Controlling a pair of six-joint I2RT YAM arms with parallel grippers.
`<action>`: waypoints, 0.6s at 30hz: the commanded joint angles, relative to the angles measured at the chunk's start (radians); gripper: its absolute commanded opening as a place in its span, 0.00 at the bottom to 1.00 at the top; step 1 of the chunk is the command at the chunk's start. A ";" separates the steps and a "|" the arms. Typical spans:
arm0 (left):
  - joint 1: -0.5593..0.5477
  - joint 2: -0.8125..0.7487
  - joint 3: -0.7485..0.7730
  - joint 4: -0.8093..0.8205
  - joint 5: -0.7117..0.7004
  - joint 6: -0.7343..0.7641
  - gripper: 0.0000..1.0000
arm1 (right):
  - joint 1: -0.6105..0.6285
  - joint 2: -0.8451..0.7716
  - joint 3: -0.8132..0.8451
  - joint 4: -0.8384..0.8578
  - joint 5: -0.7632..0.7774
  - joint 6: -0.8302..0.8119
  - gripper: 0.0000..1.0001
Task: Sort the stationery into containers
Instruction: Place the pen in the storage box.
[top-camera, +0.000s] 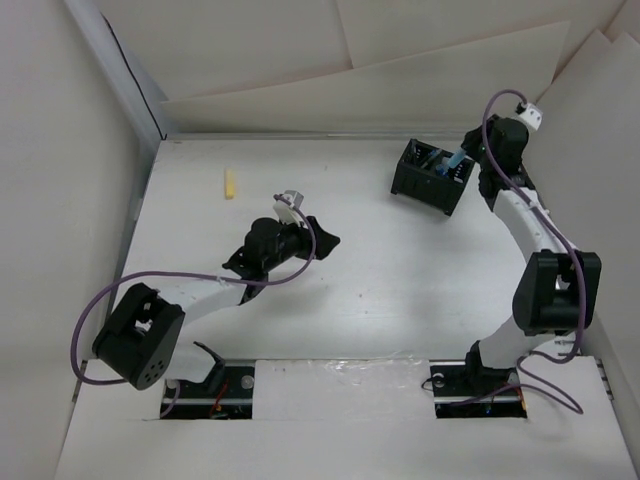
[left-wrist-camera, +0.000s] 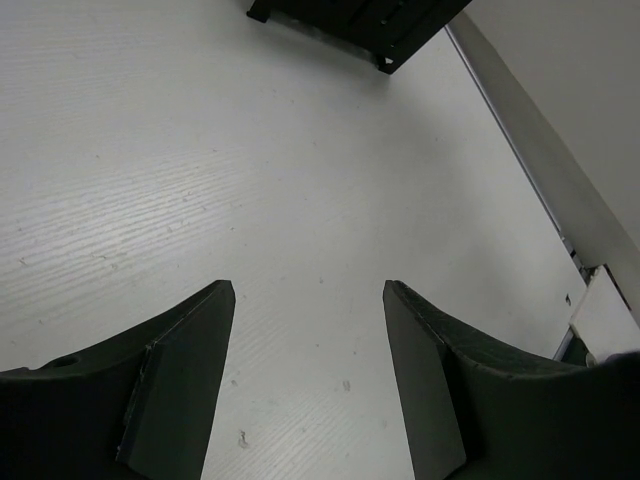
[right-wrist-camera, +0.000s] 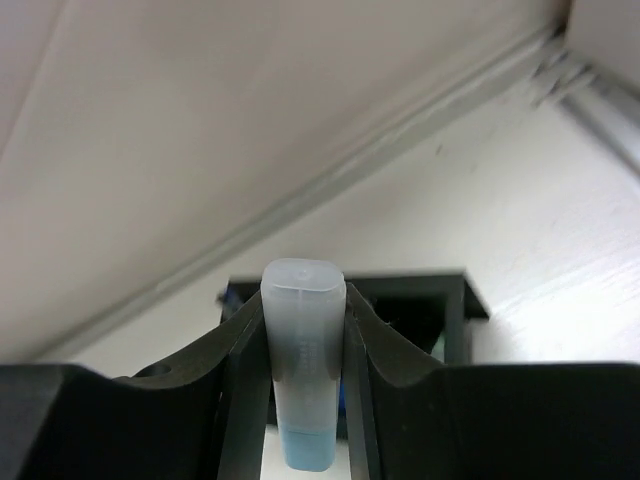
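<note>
The black two-compartment organiser box (top-camera: 432, 176) stands at the back right of the table, with blue pens inside. My right gripper (top-camera: 462, 158) is shut on a light-blue highlighter (right-wrist-camera: 303, 350) and holds it over the box's right rim; the box (right-wrist-camera: 452, 300) shows behind the fingers in the right wrist view. A yellow highlighter (top-camera: 229, 184) lies on the table at the back left. My left gripper (top-camera: 322, 242) is open and empty above bare table in the middle; its wrist view shows the box's corner (left-wrist-camera: 385, 25) at the top.
White walls enclose the table on the left, back and right. A grey rail runs along the back wall (right-wrist-camera: 400, 140). The right wall's base (left-wrist-camera: 540, 190) shows in the left wrist view.
</note>
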 joint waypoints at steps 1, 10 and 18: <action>-0.002 0.001 -0.006 0.062 -0.002 0.010 0.58 | -0.023 0.058 0.124 0.012 0.165 -0.059 0.05; 0.039 0.021 -0.006 0.072 0.030 -0.011 0.57 | -0.003 0.241 0.278 -0.054 0.330 -0.166 0.05; 0.039 0.033 0.013 0.024 -0.031 -0.011 0.56 | 0.063 0.298 0.258 -0.054 0.462 -0.178 0.20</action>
